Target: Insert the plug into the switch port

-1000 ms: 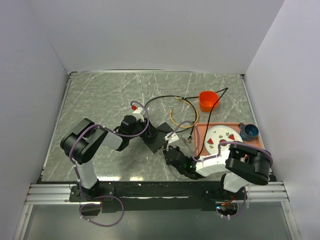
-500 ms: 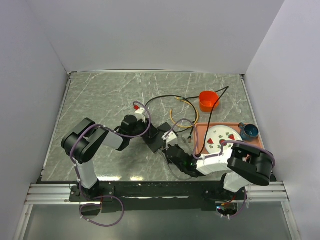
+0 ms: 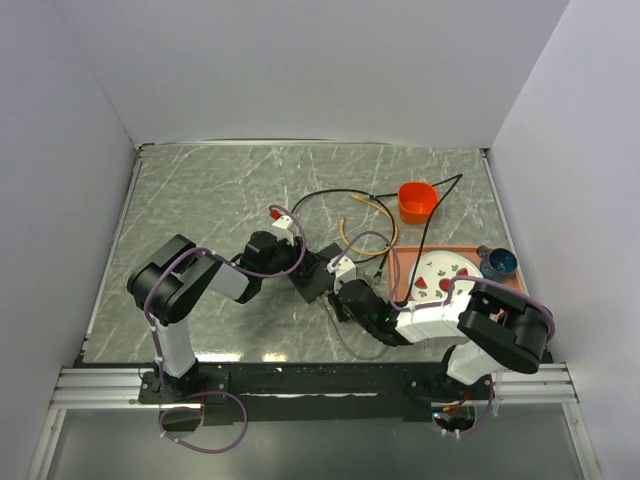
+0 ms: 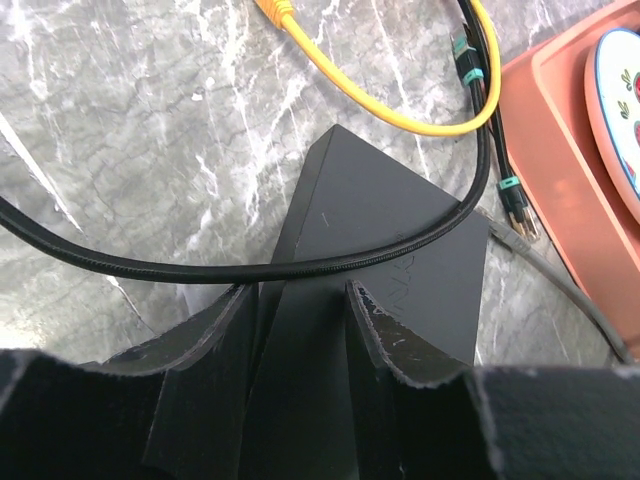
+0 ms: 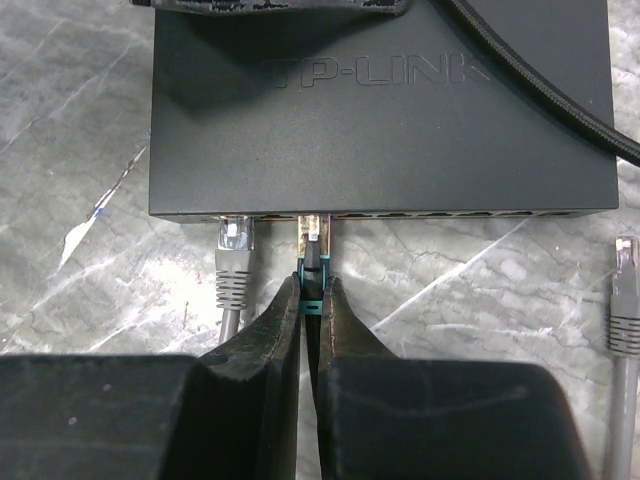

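Marble tabletop (image 3: 200, 200): left hand (image 4: 300, 292) grips switch (image 4: 380, 210), right hand (image 5: 312, 285) pinches plug (image 5: 313, 255) at its port (image 5: 313, 220).

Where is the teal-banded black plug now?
In the right wrist view, the teal-banded black plug is pinched by the right end effector at a port of the flat matte-black switch, beside a grey plug.

The switch (image 5: 380, 110) bears one embossed brand name — TP-LINK.
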